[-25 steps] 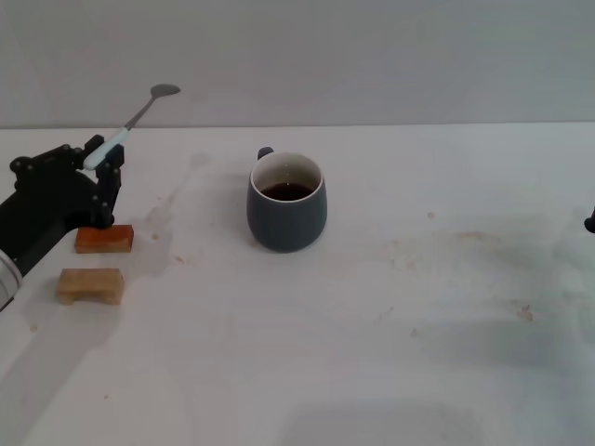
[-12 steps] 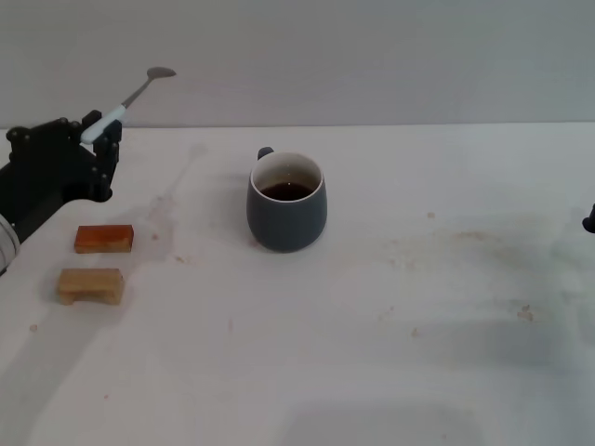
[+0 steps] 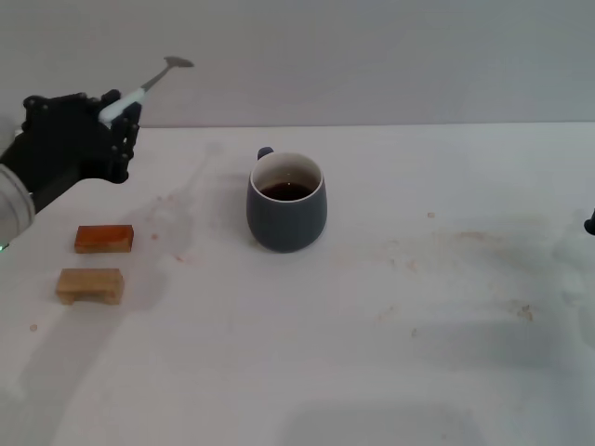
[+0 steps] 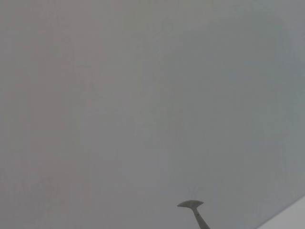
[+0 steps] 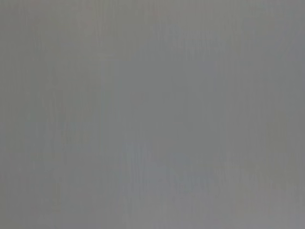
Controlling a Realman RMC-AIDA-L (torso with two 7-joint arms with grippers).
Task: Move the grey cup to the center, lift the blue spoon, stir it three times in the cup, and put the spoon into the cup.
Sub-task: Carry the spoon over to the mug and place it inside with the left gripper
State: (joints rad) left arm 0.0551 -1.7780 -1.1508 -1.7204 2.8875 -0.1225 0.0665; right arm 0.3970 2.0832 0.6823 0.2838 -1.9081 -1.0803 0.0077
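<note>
Spoon (image 3: pixel 149 85): pale-blue handle, grey bowl.

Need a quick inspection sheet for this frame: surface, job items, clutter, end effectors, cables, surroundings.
Surface: white table, brownish stains and specks.
Job's things: grey cup upright near the middle, dark liquid inside, handle at the far side; blue spoon in the air, bowl tilted up and away.
Clutter: two wooden blocks at the left, apart from each other.
End effectors: left end effector shut on the spoon's handle, above the table's far left; right end effector only a sliver at the right edge.
Cables: nothing seen.
Surroundings: plain grey wall.
</note>
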